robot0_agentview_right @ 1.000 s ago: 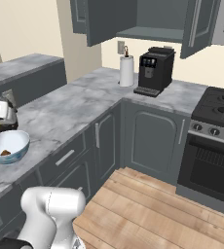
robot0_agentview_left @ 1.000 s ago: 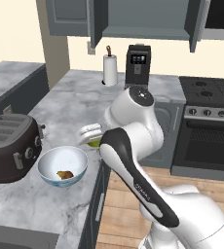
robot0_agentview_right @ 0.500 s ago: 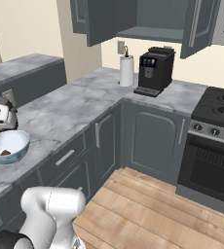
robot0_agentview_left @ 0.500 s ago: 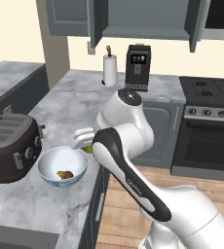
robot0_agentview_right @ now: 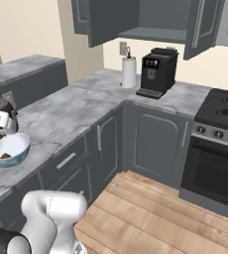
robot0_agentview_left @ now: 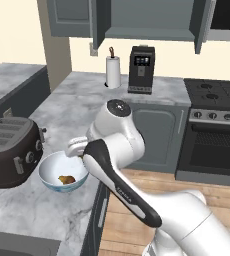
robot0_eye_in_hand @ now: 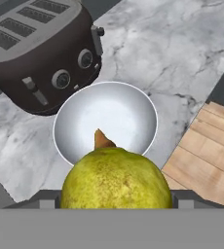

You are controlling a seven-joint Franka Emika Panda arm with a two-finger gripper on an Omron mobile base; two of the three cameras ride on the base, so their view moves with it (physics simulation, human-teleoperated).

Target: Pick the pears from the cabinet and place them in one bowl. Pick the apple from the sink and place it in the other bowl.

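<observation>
Hand [robot0_eye_in_hand: 115, 206] nearer bowl [robot0_eye_in_hand: 70, 121], pear [robot0_eye_in_hand: 116, 180] gripped

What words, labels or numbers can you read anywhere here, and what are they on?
"FRANKA" on the robot arm; no other readable text anywhere.
Coffee machine: a lit panel, too small to read.
Toaster: knobs and lever with no legible marks.
Stove: knobs too small to read.

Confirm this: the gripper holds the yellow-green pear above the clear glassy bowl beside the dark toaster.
Not the clear one. The left base view shows the wide bowl with white inside and pale blue outside under the gripper; the yellow-green pear is held above it, beside the dark toaster.
</observation>
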